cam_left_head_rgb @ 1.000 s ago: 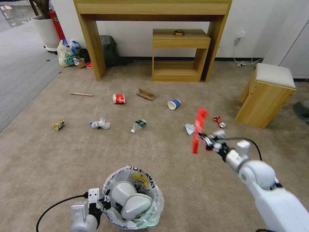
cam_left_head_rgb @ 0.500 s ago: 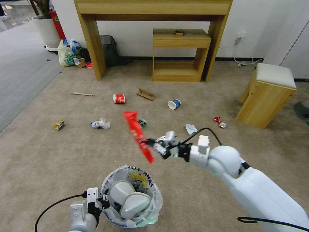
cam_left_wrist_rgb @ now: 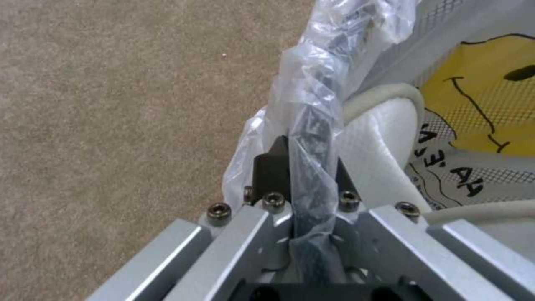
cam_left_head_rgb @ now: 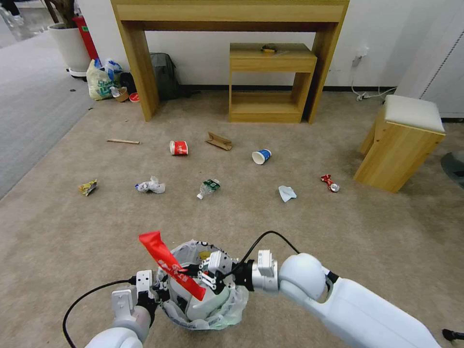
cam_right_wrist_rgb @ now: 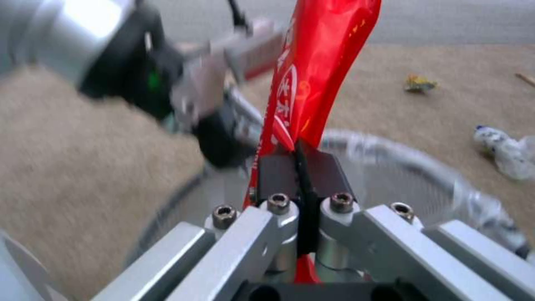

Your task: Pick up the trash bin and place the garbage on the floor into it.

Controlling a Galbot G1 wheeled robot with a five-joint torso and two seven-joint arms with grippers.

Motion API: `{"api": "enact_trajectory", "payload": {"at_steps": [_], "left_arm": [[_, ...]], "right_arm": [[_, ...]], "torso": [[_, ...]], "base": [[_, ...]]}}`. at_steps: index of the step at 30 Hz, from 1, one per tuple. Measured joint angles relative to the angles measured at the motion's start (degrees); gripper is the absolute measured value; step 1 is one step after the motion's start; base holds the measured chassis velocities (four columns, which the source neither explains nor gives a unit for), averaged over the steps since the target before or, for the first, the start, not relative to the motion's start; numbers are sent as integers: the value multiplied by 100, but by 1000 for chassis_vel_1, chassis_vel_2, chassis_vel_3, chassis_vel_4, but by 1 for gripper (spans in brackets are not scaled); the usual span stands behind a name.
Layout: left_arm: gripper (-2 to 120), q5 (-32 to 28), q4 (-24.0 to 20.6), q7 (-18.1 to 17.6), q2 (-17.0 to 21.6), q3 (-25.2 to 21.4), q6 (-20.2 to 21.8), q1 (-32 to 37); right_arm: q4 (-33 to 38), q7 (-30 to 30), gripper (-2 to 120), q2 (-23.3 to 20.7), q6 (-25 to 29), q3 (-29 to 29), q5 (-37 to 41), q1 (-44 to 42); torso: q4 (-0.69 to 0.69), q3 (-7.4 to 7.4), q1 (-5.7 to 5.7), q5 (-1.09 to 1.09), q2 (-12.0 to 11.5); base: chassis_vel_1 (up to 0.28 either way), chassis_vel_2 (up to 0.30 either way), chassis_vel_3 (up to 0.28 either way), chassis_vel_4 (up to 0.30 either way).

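The trash bin [cam_left_head_rgb: 228,307], light grey with a crinkly printed bag, hangs low in front of me. My left gripper [cam_left_head_rgb: 155,293] is shut on its rim [cam_left_wrist_rgb: 312,125]. White slippers [cam_left_wrist_rgb: 374,138] lie inside it. My right gripper [cam_left_head_rgb: 187,273] is shut on a long red wrapper [cam_left_head_rgb: 165,261], held tilted right over the bin's mouth [cam_right_wrist_rgb: 390,167]. On the beige floor [cam_left_head_rgb: 299,232] lie a red cup [cam_left_head_rgb: 178,148], blue cup [cam_left_head_rgb: 261,156], cardboard scrap [cam_left_head_rgb: 219,141], stick [cam_left_head_rgb: 123,141], yellow wrapper [cam_left_head_rgb: 87,187], crumpled plastic [cam_left_head_rgb: 150,186], bottle [cam_left_head_rgb: 208,188], paper [cam_left_head_rgb: 287,193] and crushed can [cam_left_head_rgb: 330,182].
A wooden desk [cam_left_head_rgb: 232,14] and low shelf [cam_left_head_rgb: 270,82] stand against the back wall. A padded stool [cam_left_head_rgb: 401,142] is at the right. A shopping bag [cam_left_head_rgb: 99,82], backpack [cam_left_head_rgb: 163,75] and planter [cam_left_head_rgb: 67,46] are at the back left, beside grey carpet [cam_left_head_rgb: 29,106].
My right arm has swung from the right side down and left, carrying the red wrapper to just above the bin. The left gripper and bin have stayed put.
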Motion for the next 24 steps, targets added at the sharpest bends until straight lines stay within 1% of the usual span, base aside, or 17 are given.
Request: {"api": "enact_trajectory", "payload": {"at_steps": [6, 8, 9, 10, 12, 13, 14, 16, 17, 18, 20, 21, 22, 23, 24], "left_arm": [[0, -119, -2, -84, 19, -5, 71, -36], [0, -161, 9, -99, 20, 7, 81, -55], [0, -161, 9, -99, 20, 7, 81, -55], [0, -168, 11, -101, 20, 11, 84, -62], [0, -174, 16, -104, 20, 13, 87, -84], [0, -174, 16, -104, 20, 13, 87, -84], [0, -174, 17, -104, 20, 12, 87, -87], [0, -174, 21, -104, 14, 9, 87, -92], [0, -174, 21, -104, 14, 9, 87, -92], [0, -173, 21, -104, 11, 7, 87, -92], [0, -170, 20, -101, 7, 0, 87, -87], [0, -170, 20, -101, 7, 0, 87, -87], [0, -163, 19, -96, 6, -6, 85, -84], [0, -152, 17, -88, 6, -17, 75, -78], [0, -152, 17, -88, 6, -17, 75, -78]], "right_arm": [[-140, 67, 0, 26, 121, -1, -460, -151], [-215, 156, 10, 67, 179, -1, -612, -229], [-215, 156, 10, 67, 179, -1, -612, -229], [-229, 178, 14, 77, 193, 3, -646, -256], [-227, 253, 25, 77, 200, 37, -694, -348], [-227, 253, 25, 77, 200, 37, -694, -348], [-220, 269, 28, 75, 200, 49, -695, -366], [-166, 313, 39, 59, 195, 112, -695, -431], [-166, 313, 39, 59, 195, 112, -695, -431], [-140, 335, 43, 52, 189, 149, -692, -458], [-48, 400, 54, 32, 177, 293, -672, -541], [-48, 400, 54, 32, 177, 293, -672, -541], [29, 437, 58, 18, 162, 417, -637, -591], [148, 474, 65, -6, 119, 622, -576, -666], [148, 474, 65, -6, 119, 622, -576, -666]], "torso": [[0, 0, 0, 0, 0], [1, 0, 0, 1, 0], [1, 0, 0, 1, 0], [0, 0, 0, 0, 0], [0, 0, 0, 0, 0], [0, 0, 0, 0, 0], [0, 0, 0, 1, 0], [1, 0, 0, 0, 0], [1, 0, 0, 0, 0], [1, 0, 0, 0, 0], [0, 0, 0, 1, 0], [0, 0, 0, 1, 0], [0, 0, 0, 1, 0], [1, 0, 0, 0, 0], [1, 0, 0, 0, 0]], "base": [[0, 0, 0, 0], [0, 0, 0, 0], [0, 0, 0, 0], [0, 0, 0, 0], [0, 0, 0, 0], [0, 0, 0, 0], [0, 0, 0, 0], [0, 0, 0, 0], [0, 0, 0, 0], [0, 0, 0, 0], [0, 0, 0, 0], [0, 0, 0, 0], [0, 0, 0, 0], [0, 0, 0, 0], [0, 0, 0, 0]]}}
